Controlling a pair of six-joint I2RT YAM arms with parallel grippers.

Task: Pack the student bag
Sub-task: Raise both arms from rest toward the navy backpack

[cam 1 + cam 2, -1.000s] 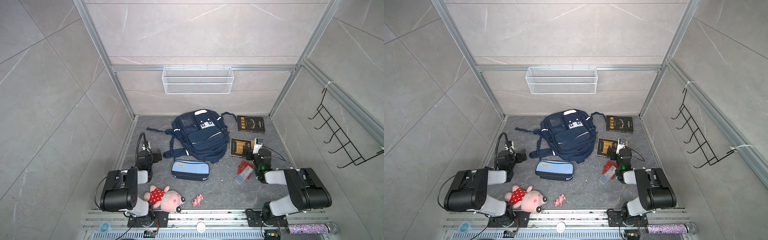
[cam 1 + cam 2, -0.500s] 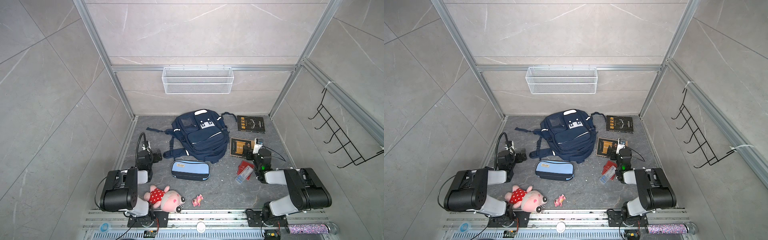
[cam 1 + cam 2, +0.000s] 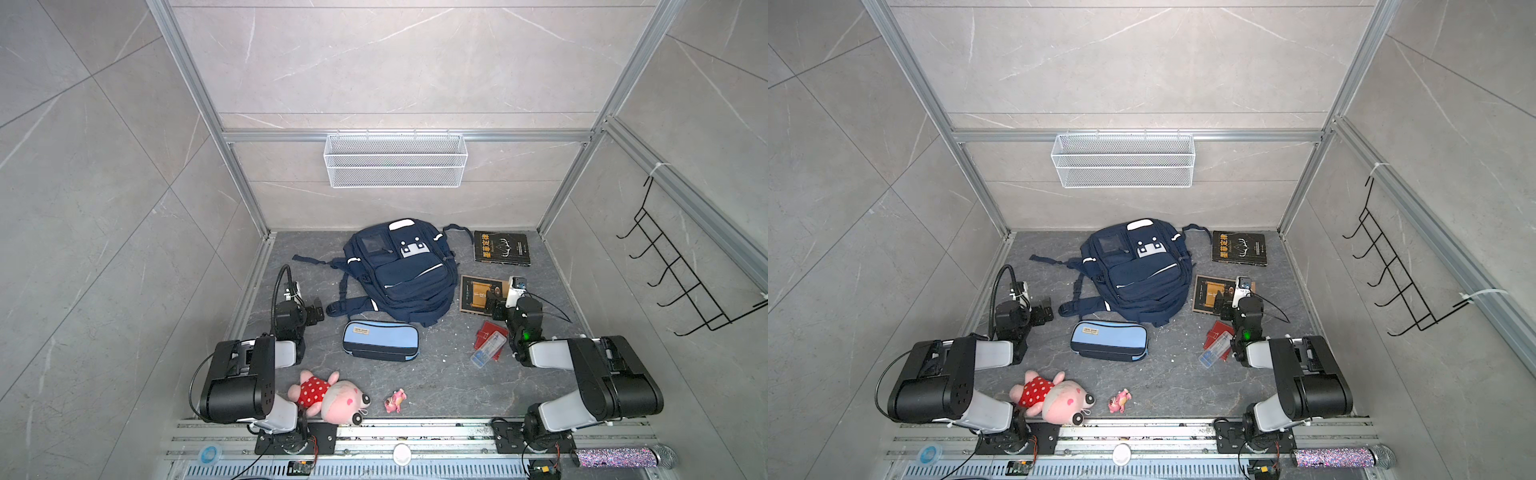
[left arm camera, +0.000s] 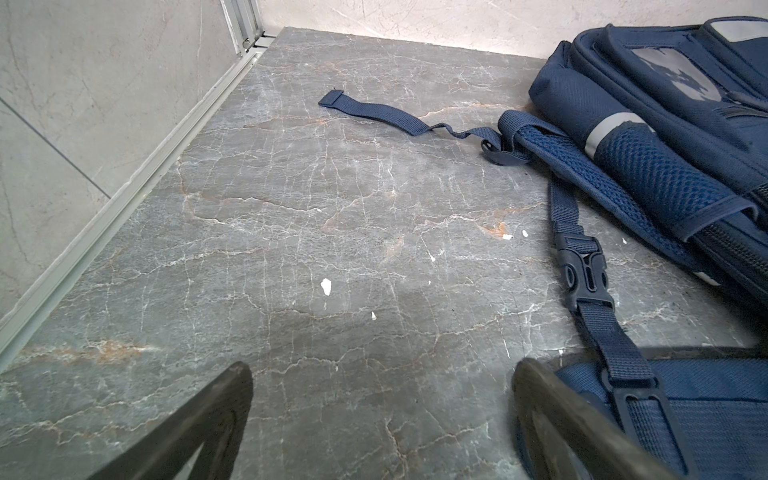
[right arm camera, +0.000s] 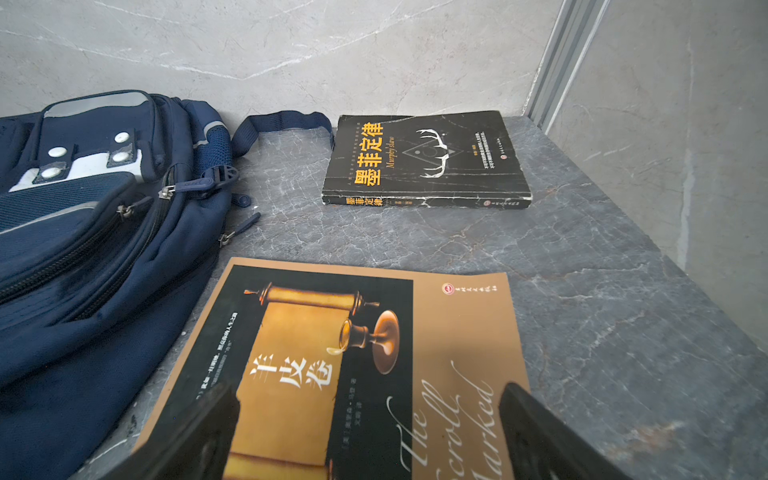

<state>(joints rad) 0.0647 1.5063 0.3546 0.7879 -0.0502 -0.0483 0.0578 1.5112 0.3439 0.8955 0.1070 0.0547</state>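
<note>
The student bag (image 3: 399, 270) (image 3: 1138, 270) lies front up at the back middle of the stone floor, and the zips I can see are closed. Its straps trail toward the left. My left gripper (image 3: 318, 309) (image 4: 380, 374) sits low and open beside the bag's lower strap (image 4: 602, 299), with only bare floor between its fingers. My right gripper (image 3: 492, 305) (image 5: 370, 399) hangs open just over the near edge of a brown-and-black book (image 3: 478, 293) (image 5: 332, 353), right of the bag (image 5: 83, 228), holding nothing.
A black book (image 3: 502, 248) (image 5: 428, 162) lies at the back right. A light-blue pencil case (image 3: 380, 340) sits in front of the bag. A red case with a clear box (image 3: 490, 338), a plush pig (image 3: 328, 397) and a small pink toy (image 3: 395, 401) lie nearer. A wire basket (image 3: 395, 160) hangs on the back wall.
</note>
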